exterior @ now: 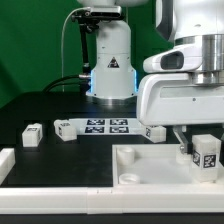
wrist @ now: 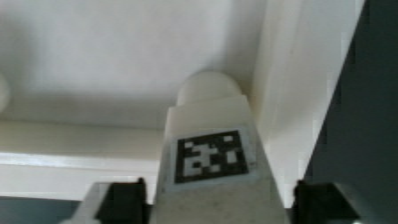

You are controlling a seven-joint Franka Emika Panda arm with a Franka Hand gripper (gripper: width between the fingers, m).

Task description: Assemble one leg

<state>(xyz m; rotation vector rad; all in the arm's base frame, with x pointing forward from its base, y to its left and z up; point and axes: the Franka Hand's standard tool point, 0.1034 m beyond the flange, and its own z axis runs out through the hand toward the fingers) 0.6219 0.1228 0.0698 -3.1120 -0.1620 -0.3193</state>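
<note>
White plastic dominates what we see: the large square tray (exterior: 150,165) lies on the dark tabletop (exterior: 40,105) at the exterior view's right, its raised rim and a round corner socket facing up; behind it the marker board (exterior: 105,126) lies flat with its row of tags; smaller loose blocks sit apart from it, one (exterior: 32,135) toward the exterior view's left, one (exterior: 64,130) at the board's end and one (exterior: 155,132) just beside the tray's back edge.

Our claw (exterior: 200,150) hangs over the tray's right-hand corner, and it is closing on the leg (wrist: 217,150); in the wrist view the two dark fingers (wrist: 118,202) sit narrowly apart with the tagged block between them, not yet clamped, its tapered end pointing down at the tray's inner corner, close to the wall; we cannot tell whether the tip already touches the tray.

We judge the insertion to be the step in hand, and the risks follow from it; if the tip sits off the socket's centre, pressing down would jam it on the rim or wall, and the light tray could slide or tip; if the leg is tilted in the grasp, it may cross-thread or bind when turned; the smooth plastic could also slip between the fingers under torque; the socket itself is hidden behind the leg, so alignment cannot be confirmed from here.
</note>
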